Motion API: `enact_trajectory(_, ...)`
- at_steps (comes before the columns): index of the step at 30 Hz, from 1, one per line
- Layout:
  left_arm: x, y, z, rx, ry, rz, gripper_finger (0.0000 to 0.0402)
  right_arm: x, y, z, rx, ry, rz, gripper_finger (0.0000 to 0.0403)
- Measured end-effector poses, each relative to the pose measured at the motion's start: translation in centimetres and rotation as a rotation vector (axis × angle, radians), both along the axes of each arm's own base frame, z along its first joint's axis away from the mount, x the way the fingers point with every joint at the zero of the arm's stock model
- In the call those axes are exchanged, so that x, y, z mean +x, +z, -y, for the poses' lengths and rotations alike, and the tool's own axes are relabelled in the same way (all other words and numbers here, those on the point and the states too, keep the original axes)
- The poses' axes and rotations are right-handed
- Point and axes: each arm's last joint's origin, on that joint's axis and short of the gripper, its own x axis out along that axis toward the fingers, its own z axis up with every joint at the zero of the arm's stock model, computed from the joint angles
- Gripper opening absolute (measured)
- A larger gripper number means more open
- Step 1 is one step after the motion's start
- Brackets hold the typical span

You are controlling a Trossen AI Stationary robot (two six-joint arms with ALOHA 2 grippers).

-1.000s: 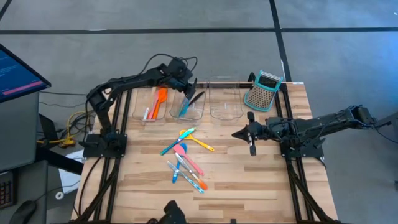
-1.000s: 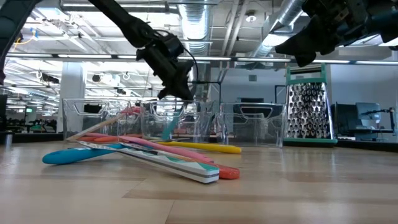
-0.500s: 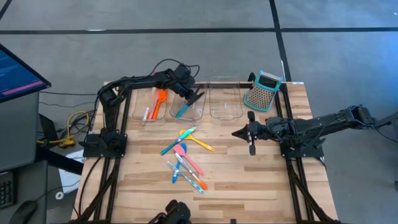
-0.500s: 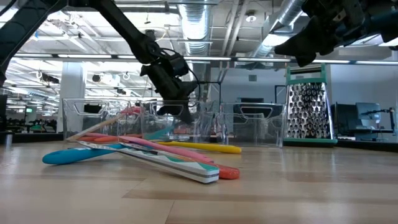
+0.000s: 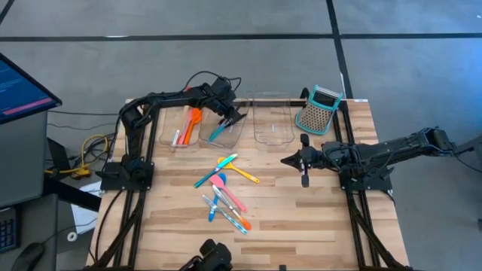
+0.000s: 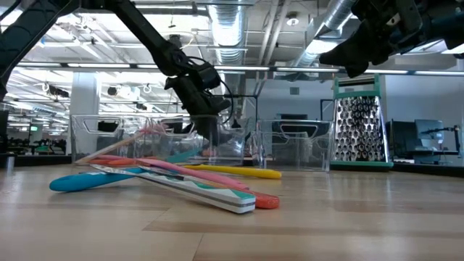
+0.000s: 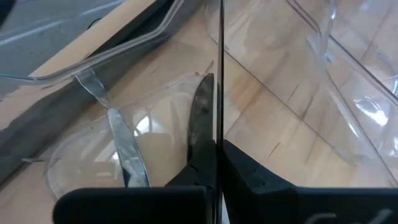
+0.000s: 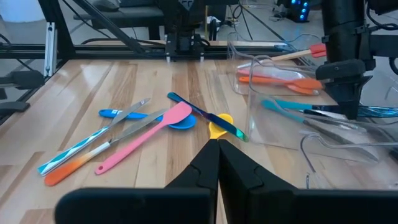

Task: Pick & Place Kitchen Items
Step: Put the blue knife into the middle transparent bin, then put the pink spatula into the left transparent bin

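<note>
The black piece (image 5: 238, 117) is the thing being put away right now. The left gripper (image 5: 228, 115) has its two fingers squeezed tight on one end of it. The rest of it pokes out past the fingers, over the middle bin (image 5: 242, 136). The gripper is low, right at that clear bin, so I think it came there to drop the piece in. It has not let go.

A teal-handled knife (image 5: 218, 133) lies in that same bin. The black piece is close above it, and I cannot tell if they touch. The bin beside it, the left bin (image 5: 167, 137), has an orange spatula (image 5: 195, 119) in it. So it looks like each bin gets its own kind of thing. The third bin (image 5: 273, 138) looks like it has nothing in it.

More things wait in a messy pile in the middle of the wooden table (image 5: 301, 218). There is a pink spatula (image 5: 219, 181), a yellow spoon (image 5: 245, 174) and some blue and orange ones, lying on top of each other. They will be tricky to grab one at a time.

The right gripper (image 5: 288, 160) hangs above the table, near the pile, with its fingers shut on nothing. It seems to be waiting its turn. The box grater (image 5: 318, 109) stands at the far corner, out of the way
</note>
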Motion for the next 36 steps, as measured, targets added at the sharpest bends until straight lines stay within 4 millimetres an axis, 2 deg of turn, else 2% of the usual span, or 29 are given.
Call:
enact_trajectory(7,0.1,0.2,-0.1,0.011,0.013,0.029,0.0002,0.0,0.0,0.0,-0.012,0.004,-0.002,0.0)
enact_trajectory(17,1.2,2.8,1.0,0.074,-0.015,0.146,0.0021,-0.1,-0.2,0.0,-0.01,0.003,-0.027,0.0)
enact_trajectory(20,1.3,4.1,1.6,0.096,-0.03,0.174,0.0031,-0.1,-0.2,0.0,-0.01,0.003,-0.027,0.0)
enact_trajectory(23,1.0,6.1,2.3,0.136,-0.053,0.21,0.0036,-0.1,-0.2,0.0,-0.006,0.002,-0.027,0.0)
enact_trajectory(28,-0.2,11.3,4.0,0.273,-0.126,0.301,0.0031,-0.1,-0.2,0.0,0.008,-0.002,-0.025,0.0)
enact_trajectory(32,-1.7,15.5,6.2,0.38,-0.189,0.373,0.0011,-0.1,-0.2,0.0,0.008,-0.002,-0.025,0.0)
enact_trajectory(36,-3.2,18.8,8.9,0.478,-0.275,0.418,0.0002,-0.1,-0.2,0.0,0.008,-0.001,-0.025,0.0)
